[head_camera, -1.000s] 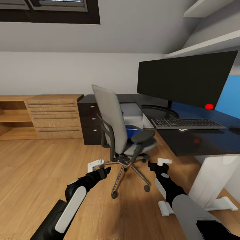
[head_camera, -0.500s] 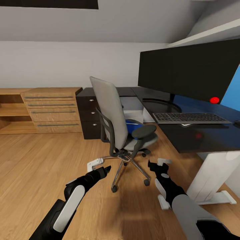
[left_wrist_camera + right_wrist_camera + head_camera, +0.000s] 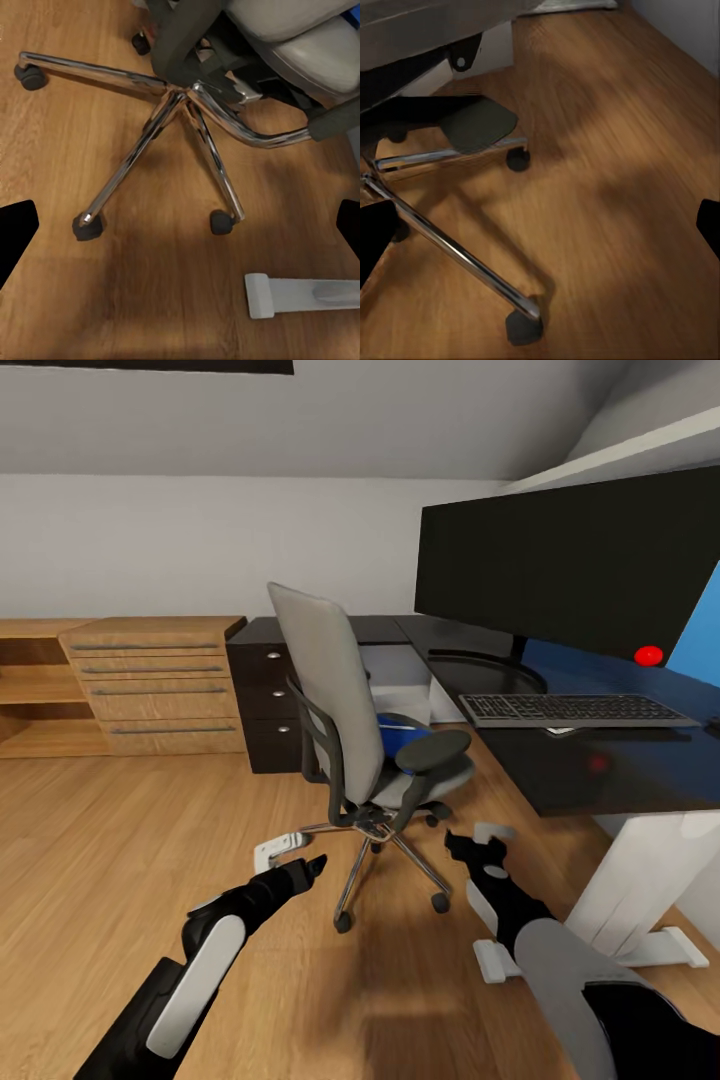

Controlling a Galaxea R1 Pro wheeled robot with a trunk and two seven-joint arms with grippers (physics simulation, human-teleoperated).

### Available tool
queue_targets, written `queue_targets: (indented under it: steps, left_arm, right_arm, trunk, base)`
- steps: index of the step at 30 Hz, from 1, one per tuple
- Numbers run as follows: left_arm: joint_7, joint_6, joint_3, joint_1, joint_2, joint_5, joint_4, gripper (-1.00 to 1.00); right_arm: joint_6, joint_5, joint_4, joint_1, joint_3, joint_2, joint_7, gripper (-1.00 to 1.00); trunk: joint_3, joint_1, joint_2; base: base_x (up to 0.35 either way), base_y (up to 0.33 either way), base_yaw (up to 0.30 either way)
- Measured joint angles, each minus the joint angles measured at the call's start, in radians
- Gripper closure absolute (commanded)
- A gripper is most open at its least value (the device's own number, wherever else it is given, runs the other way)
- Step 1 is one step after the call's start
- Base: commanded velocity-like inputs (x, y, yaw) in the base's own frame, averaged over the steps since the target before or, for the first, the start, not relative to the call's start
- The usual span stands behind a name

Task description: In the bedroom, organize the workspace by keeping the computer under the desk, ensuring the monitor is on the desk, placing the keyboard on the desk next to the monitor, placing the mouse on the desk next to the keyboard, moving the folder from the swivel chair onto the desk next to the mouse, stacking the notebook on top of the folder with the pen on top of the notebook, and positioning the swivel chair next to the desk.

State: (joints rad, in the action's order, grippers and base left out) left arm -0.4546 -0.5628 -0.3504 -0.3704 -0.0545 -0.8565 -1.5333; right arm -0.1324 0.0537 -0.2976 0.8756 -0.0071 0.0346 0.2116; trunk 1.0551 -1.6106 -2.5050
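A grey swivel chair [image 3: 345,710] stands on the wood floor [image 3: 120,830] just beside the glossy black counter [image 3: 600,765], its back turned toward the robot and a bright-blue folder [image 3: 402,735] lying on its seat. On the counter, the wide black monitor [image 3: 570,565] rises behind the slim keyboard [image 3: 575,710], which lies just in front of the screen's ring base. A light-wood drawer chest [image 3: 160,685] stands against the far wall. Both arms reach low toward the chair's chrome base [image 3: 180,127]: the left gripper [image 3: 290,857] and the right gripper [image 3: 480,845] hang above the floor with jaws spread wide and nothing between them.
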Motion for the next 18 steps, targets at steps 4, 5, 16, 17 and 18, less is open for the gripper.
queue_targets:
  steps: [4,5,16,17,18]
  left_arm:
    - [0.000,0.000,0.000,0.000,-0.001,-0.001,0.001,-1.00]
    - [0.000,0.000,0.000,0.000,-0.001,-0.001,0.001,-1.00]
    - [0.000,0.000,0.001,0.000,-0.006,-0.003,0.002,-1.00]
    - [0.000,0.000,0.001,0.000,-0.007,-0.003,0.002,-1.00]
    - [0.000,0.000,0.001,0.000,-0.007,-0.003,0.002,-1.00]
  right_arm:
    - [-0.060,-0.003,0.003,0.002,0.001,0.005,-0.001,-1.00]
    - [-0.068,-0.003,0.003,0.002,0.001,0.006,-0.002,-1.00]
    - [-0.084,-0.009,0.005,0.002,0.000,0.005,-0.003,-1.00]
    - [-0.085,-0.008,0.005,0.001,0.001,0.006,-0.003,-1.00]
    - [-0.085,-0.008,0.005,0.001,0.001,0.006,-0.002,-1.00]
  trunk:
    - [0.000,0.000,0.000]
    - [0.000,0.000,0.000]
    - [0.000,0.000,0.000]
    - [0.000,0.000,0.000]
    - [0.000,0.000,0.000]
  base:
    - [0.009,0.000,0.000]
    - [0.079,0.000,0.000]
    - [0.190,0.000,0.000]
    - [0.052,0.000,0.000]
    - [0.049,0.000,0.000]
